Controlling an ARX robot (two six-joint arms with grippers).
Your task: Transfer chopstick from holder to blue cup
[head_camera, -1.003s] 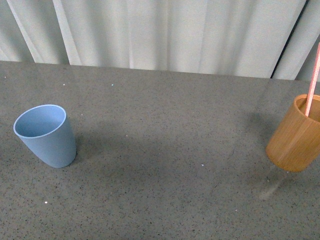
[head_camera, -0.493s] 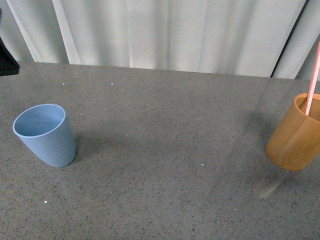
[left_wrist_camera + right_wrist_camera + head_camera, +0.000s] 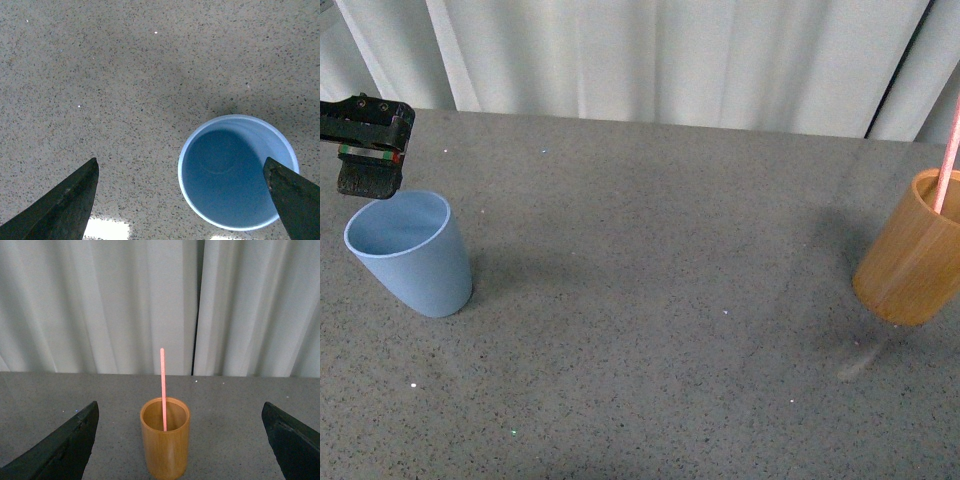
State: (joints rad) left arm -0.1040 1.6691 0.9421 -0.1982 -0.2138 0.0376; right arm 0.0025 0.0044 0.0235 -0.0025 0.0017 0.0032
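At far left the left gripper (image 3: 182,197) hangs just above the blue cup (image 3: 410,255), its jaws spread wide and holding nothing; the cup is empty. At far right the chopstick (image 3: 947,165) stands in the holder (image 3: 908,262). The right gripper (image 3: 181,440) faces the holder, apart from it, jaws also wide. I judge that 0 steps are done: grasp, carry and drop all remain.

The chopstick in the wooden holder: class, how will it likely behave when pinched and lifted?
The chopstick looks straight and thin, so probably stiff and light. Its narrow shaft may pivot in a pinch. It stands loose in the wide holder, so it should lift out freely.
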